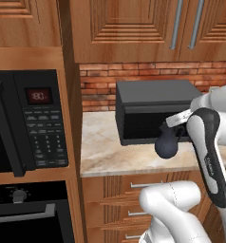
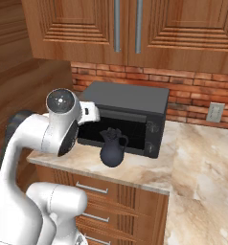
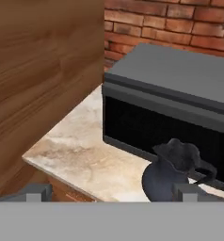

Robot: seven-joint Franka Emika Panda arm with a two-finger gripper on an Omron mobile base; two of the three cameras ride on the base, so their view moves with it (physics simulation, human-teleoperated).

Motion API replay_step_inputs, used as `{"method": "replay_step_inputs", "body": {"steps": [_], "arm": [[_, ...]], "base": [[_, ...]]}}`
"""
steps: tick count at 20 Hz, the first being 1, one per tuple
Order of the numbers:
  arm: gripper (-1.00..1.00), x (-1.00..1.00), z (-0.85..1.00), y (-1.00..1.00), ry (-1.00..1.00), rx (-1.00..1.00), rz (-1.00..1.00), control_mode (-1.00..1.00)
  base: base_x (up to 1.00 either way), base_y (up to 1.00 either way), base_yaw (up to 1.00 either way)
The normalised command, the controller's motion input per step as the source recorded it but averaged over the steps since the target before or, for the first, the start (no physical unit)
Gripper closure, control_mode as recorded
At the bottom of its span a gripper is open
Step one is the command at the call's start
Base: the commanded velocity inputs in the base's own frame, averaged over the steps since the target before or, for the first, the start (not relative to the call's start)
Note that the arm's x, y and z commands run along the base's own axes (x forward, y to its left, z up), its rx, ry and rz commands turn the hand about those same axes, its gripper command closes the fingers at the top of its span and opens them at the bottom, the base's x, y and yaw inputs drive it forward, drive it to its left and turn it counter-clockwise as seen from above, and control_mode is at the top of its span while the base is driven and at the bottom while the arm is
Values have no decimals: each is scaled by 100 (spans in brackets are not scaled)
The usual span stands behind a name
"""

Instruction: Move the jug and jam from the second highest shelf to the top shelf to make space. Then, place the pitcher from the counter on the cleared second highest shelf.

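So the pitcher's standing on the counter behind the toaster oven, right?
Not behind. The pitcher stands on the counter in front of the toaster oven, by its dark glass door. The right base view shows it plainly.

the counter [image 2: 192,162] is a light beige marbled slab over brown wooden drawer fronts. two things stand on it — a dark toaster oven [image 2: 130,119] at the back by the brick wall, and the pitcher [image 2: 113,148] just in front, at its 6 o'clock.
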Motion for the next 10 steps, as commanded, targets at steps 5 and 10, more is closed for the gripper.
{"method": "replay_step_inputs", "body": {"steps": [5,10], "arm": [[-100,17,-43,-67,-7,0,37,-100],[-100,2,-7,-63,1,6,23,-100]], "base": [[0,0,0],[0,0,0]]}}
